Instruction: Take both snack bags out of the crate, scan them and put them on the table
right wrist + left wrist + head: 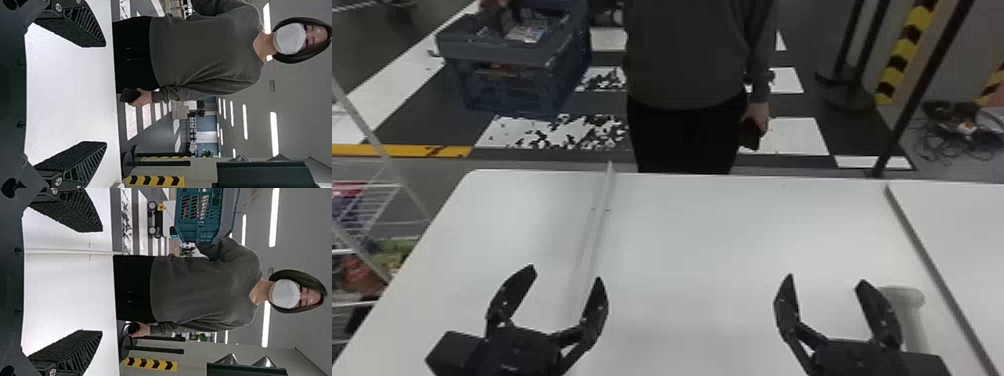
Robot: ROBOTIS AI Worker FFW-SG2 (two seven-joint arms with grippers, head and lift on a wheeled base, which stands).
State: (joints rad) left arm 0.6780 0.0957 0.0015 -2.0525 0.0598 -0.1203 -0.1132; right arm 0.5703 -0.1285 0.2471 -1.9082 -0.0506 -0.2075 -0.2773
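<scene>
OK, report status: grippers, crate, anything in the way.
Left gripper and right gripper open, empty, over table. Crate beyond table's far edge, beside person. Pale object near right gripper, possible snag.

chunky blue crate [494,54], held upright past the white table [707,250], some stuff [527,34] inside, can't really tell what

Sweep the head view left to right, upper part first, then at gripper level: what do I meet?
Upper part: blue crate → person in a grey top → black pole stand → yellow-and-black striped post.
Gripper level: white wire rack → open left gripper → open right gripper.
</scene>
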